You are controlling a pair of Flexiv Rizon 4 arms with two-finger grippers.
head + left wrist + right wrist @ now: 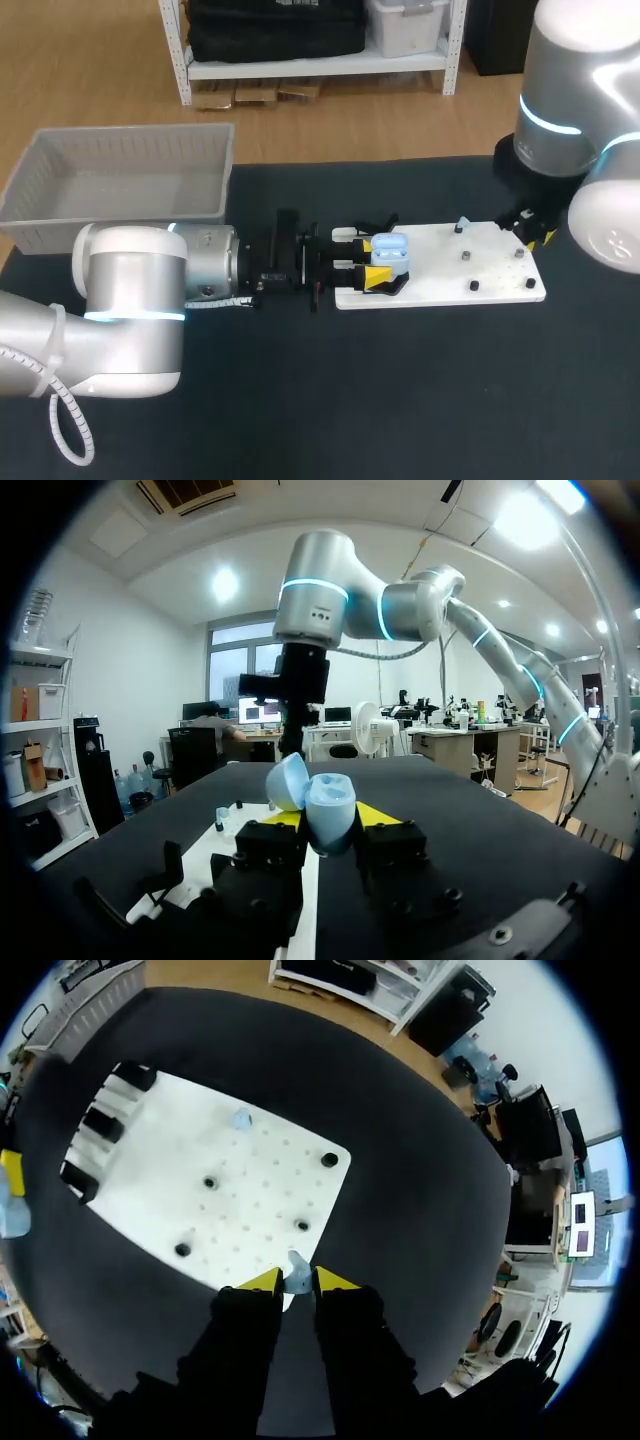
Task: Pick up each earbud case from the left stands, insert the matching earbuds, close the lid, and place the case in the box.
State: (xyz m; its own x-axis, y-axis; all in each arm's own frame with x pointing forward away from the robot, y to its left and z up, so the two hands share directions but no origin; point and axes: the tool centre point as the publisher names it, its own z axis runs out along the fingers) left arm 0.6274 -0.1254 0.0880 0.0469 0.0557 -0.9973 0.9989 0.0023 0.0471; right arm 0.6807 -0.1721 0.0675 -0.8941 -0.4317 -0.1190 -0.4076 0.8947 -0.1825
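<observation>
A light blue earbud case (pixel 387 252) with its lid open sits between the yellow-tipped fingers of my left gripper (pixel 372 265), which is shut on it over the left end of the white board (pixel 440 270). The left wrist view shows the open case (pixel 325 808) held in that gripper (pixel 330 822). My right gripper (pixel 532 232) is at the board's far right corner. In the right wrist view that gripper (pixel 297 1282) is shut on a small light blue earbud (pixel 297 1272) at the board's edge. A second earbud (pixel 463 226) (pixel 241 1118) stands on the board's far side.
A grey plastic box (pixel 120 180) stands at the back left of the black table. Several small dark pegs (pixel 466 257) dot the board's right half. Black stands (pixel 100 1125) line its left end.
</observation>
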